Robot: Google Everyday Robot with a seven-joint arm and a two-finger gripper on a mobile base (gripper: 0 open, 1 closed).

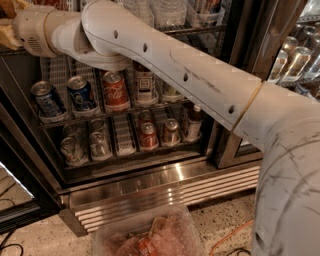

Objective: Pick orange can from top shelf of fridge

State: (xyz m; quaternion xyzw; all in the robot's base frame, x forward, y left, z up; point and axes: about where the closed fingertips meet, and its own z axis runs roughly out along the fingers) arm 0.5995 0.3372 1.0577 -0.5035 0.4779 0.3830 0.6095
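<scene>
- Arm (pixel 165 65) runs from lower right across the open fridge (pixel 165 192) to the upper left. Its wrist is at top shelf (pixel 200 29) height.
- Hand (pixel 6 32) is at the far left edge, past the wrist cuff, and only a tan sliver of it shows. Open or closed: cannot tell.
- Orange can (pixel 11 6): best match is a copper-orange patch in the top-left corner, just above the hand and cut off by the frame edge. Contact with the hand: cannot tell.
- The top shelf right of the arm holds clear bottles (pixel 170 10).
- The next rack down holds two blue cans (pixel 81 92), a red Coca-Cola can (pixel 116 90) and a white-label can (pixel 144 82), all upright in the lanes.
- The lowest rack holds silver cans (pixel 70 150) and a red can (pixel 148 135).
- A clear plastic bin (pixel 150 235) sits on the floor in front of the base grille, with an orange cable (pixel 230 237) beside it.
</scene>
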